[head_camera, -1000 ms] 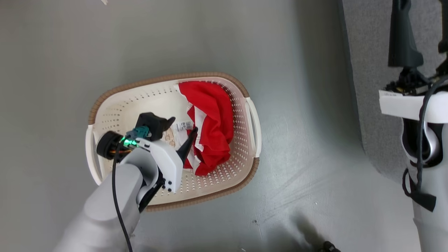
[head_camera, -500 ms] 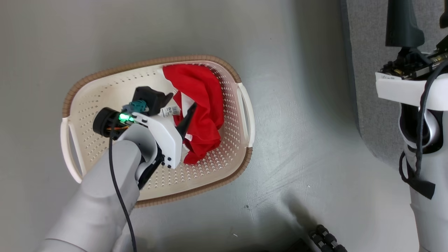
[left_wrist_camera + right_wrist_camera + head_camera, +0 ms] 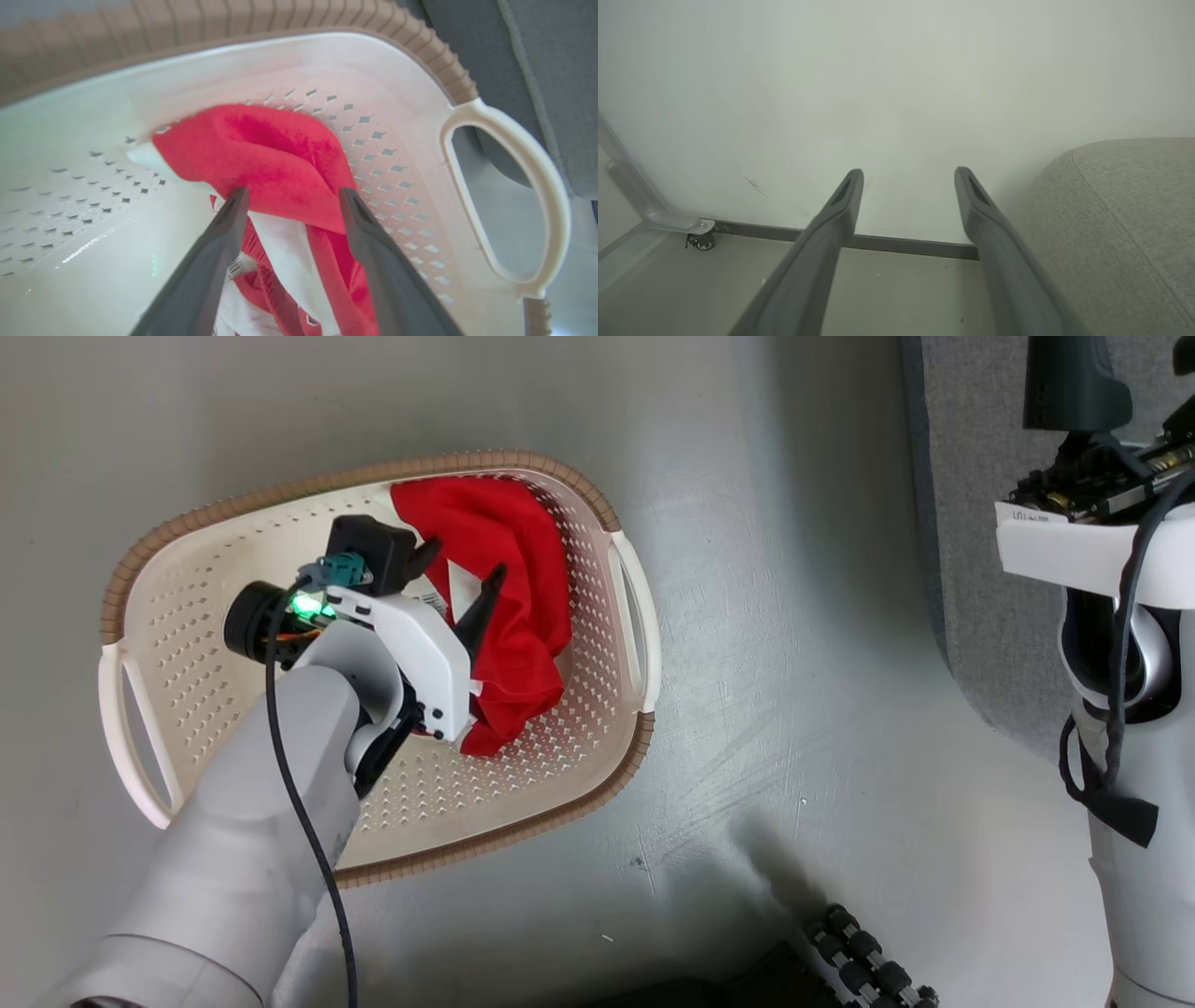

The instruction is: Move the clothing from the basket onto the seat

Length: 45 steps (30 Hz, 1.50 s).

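Left hand (image 3: 467,560), released and spread wide, reaches into the cream laundry basket (image 3: 560,803), fingers (image 3: 210,261) either side of the red clothing (image 3: 509,551) heaped at its two o'clock side. Right hand (image 3: 906,175) released, grey seat (image 3: 1120,210) beside.

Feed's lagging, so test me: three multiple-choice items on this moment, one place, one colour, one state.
1. Where is the bright red crumpled fabric clothing?
A. on a wooden shelf
B. in the cream-white perforated plastic basket
C. on a table

2. What colour is the basket's ribbed rim?
A. white
B. black
C. brown

3. How is the left hand?
A. open, fingers astride a red fold
B. shut on the clothing
C. shut on a basket handle

Answers:
1 B, perforated walls surround it.
2 C, brown ribbing edges the basket.
3 A, its fingers stand apart.
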### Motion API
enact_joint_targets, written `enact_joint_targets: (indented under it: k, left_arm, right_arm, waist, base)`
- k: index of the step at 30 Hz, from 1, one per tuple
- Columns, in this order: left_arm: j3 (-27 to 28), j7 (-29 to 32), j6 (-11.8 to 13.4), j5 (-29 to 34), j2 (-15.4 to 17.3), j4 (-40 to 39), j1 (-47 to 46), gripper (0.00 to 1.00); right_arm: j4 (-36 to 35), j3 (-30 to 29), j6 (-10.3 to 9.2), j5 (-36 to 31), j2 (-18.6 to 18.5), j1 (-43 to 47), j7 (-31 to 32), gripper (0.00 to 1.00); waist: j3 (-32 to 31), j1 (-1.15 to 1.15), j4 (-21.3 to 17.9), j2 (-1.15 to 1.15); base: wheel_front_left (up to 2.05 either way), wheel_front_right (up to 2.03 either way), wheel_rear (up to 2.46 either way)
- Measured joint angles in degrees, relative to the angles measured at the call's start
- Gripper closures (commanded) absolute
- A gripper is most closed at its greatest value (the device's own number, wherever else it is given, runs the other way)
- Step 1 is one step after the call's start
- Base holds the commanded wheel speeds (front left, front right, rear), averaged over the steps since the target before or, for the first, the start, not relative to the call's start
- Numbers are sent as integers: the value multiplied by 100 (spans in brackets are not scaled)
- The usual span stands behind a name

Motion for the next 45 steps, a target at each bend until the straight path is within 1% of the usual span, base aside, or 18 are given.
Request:
enact_joint_targets:
  k: [12, 19, 29, 30, 31, 32, 33, 45]
  left_arm:
    - [-94, -64, 0, -19, 27, 237, -258, 0]
    - [-525, -143, 0, 524, 202, 387, -501, 0]
    - [-736, -308, 0, 784, 200, 614, -587, 0]
    - [-740, -341, 0, 784, 197, 634, -588, 5]
    - [-748, -350, 0, 790, 194, 646, -589, 35]
    - [-750, -399, 0, 791, 190, 659, -589, 60]
    - [-758, -419, 0, 793, 187, 675, -592, 100]
    - [-782, -734, 0, 838, 126, 809, -630, 100]
  right_arm:
    - [44, 51, 1, 0, 25, -184, 0, 0]
    - [81, 59, 0, 5, 38, -235, 0, 0]
    - [98, 63, 0, 20, 42, -290, 0, 0]
    - [99, 63, 1, 22, 43, -290, 0, 0]
    - [99, 63, 0, 26, 43, -290, 0, 0]
    - [100, 63, 0, 26, 44, -290, 0, 0]
    - [100, 63, 0, 26, 44, -291, 0, 0]
    - [108, 47, 0, 26, 46, -297, 0, 0]
  waist:
    - [228, 0, -123, 0]
    - [317, 0, -157, 0]
    - [389, 0, -175, 0]
    - [396, 0, -177, 0]
    - [403, 0, -178, 0]
    - [409, 0, -180, 0]
    - [414, 0, -182, 0]
    - [406, 0, -172, 0]
  base:
    - [0, 0, 0]
    - [0, 0, 0]
    - [0, 0, 0]
    - [0, 0, 0]
    - [0, 0, 0]
    - [0, 0, 0]
    - [0, 0, 0]
    - [0, 0, 0]
